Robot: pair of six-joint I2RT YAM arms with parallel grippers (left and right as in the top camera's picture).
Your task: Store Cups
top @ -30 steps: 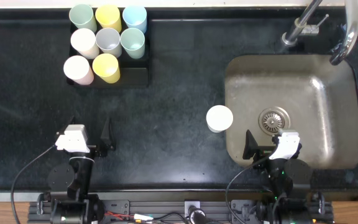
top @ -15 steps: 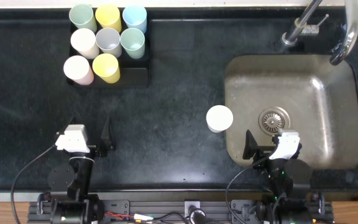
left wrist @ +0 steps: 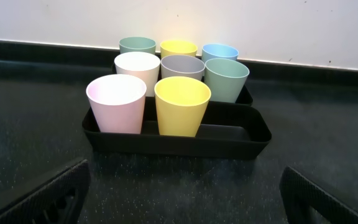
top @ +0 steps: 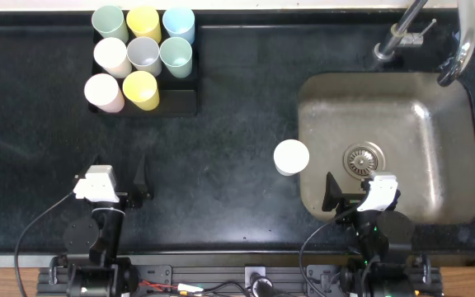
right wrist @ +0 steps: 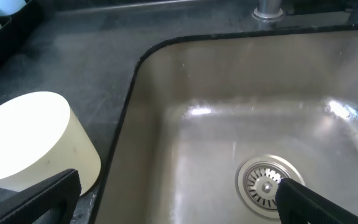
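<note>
Seemingly upside down, the white cup (top: 291, 157) stands just beside the sink (top: 435, 99), well apart from the tray (top: 180, 101) with its one free slot, so the left gripper (left wrist: 182, 196) and right gripper (right wrist: 176, 199) hold nothing, fingers apart.

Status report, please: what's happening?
Left gripper, right gripper: open, empty. White plastic cup on countertop beside steel sink; black tray has a free slot. Nothing between them.

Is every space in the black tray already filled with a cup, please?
No, the black tray holds eight cups, and the corner space beside the nearer yellow cup is bare.
</note>
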